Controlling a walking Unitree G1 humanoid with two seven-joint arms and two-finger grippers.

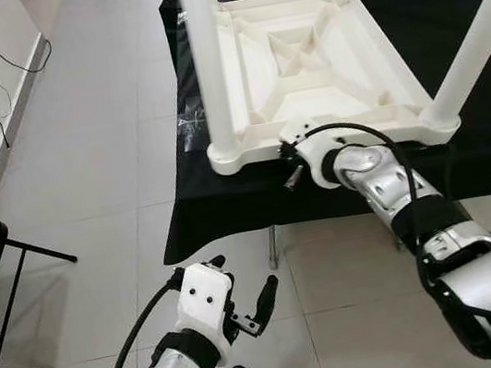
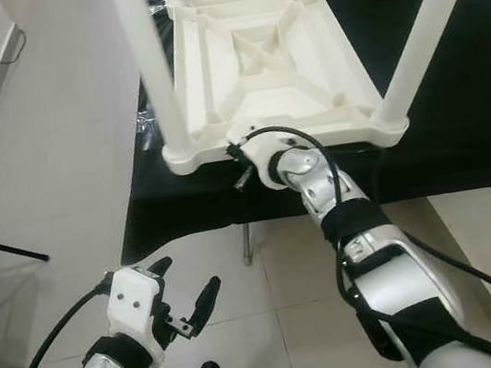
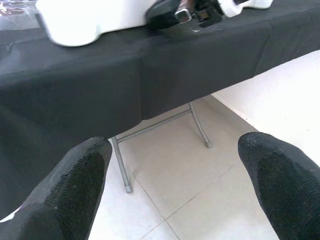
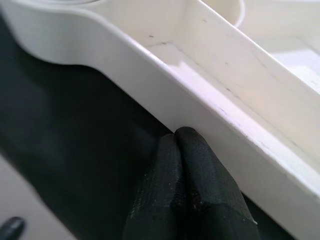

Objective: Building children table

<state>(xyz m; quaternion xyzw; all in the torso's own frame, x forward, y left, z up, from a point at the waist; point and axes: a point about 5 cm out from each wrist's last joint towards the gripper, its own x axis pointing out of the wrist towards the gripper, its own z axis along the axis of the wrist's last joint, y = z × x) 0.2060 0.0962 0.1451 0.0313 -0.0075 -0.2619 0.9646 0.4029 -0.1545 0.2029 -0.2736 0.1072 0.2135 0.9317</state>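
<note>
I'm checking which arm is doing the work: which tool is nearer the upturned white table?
Right. The right tool, fingers shut, presses against the near edge of the white table. The left tool hangs open over the floor, below the black-covered table.

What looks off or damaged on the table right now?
Nothing stands out. The white table lies upside down on the black cloth, legs up, as assembly needs. The right hand, fingers together, presses its near rim; the left hand hangs open above the floor.
</note>
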